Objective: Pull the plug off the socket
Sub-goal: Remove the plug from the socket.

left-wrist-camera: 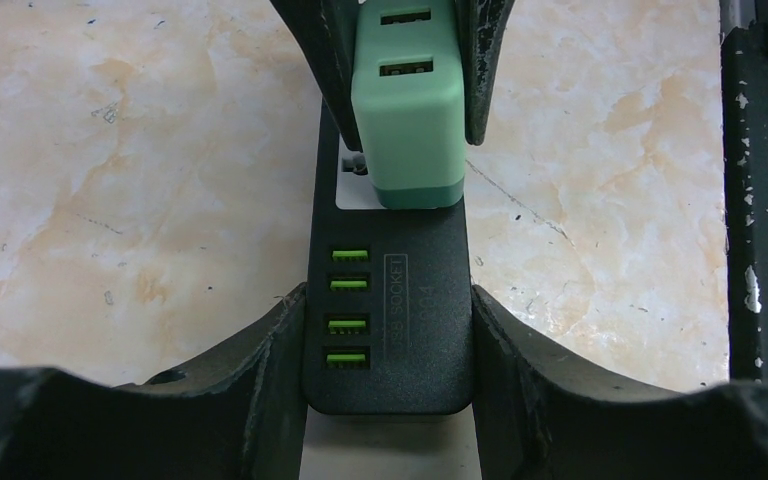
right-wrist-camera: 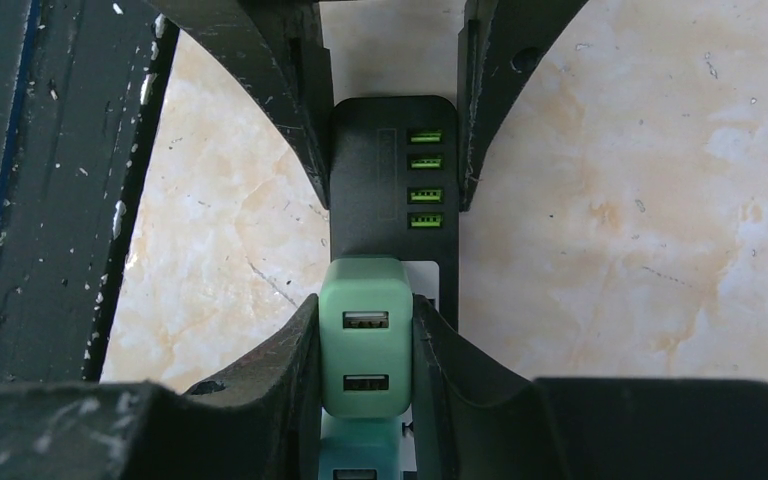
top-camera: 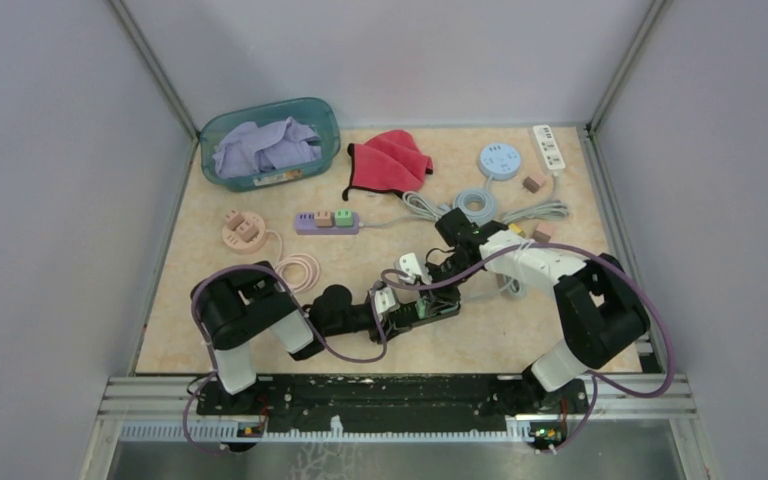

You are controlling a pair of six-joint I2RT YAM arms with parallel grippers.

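Observation:
A black power strip [left-wrist-camera: 390,330] with green USB ports lies on the marble tabletop, seen in the top view [top-camera: 428,307] between both arms. My left gripper [left-wrist-camera: 388,400] is shut on its end, one finger on each side. A mint-green plug [right-wrist-camera: 365,335] with two USB ports sits in the strip's white socket; it also shows in the left wrist view [left-wrist-camera: 407,120]. My right gripper [right-wrist-camera: 365,350] is shut on this plug, fingers pressed on both sides. A second teal plug [right-wrist-camera: 355,460] sits just behind it.
A purple power strip [top-camera: 326,221] with plugs, a round pink socket [top-camera: 243,230], a blue round socket [top-camera: 498,160], a white strip [top-camera: 549,146], a red cloth [top-camera: 390,160] and a teal bin [top-camera: 270,143] of cloths lie farther back. Grey cables [top-camera: 475,207] coil near the right arm.

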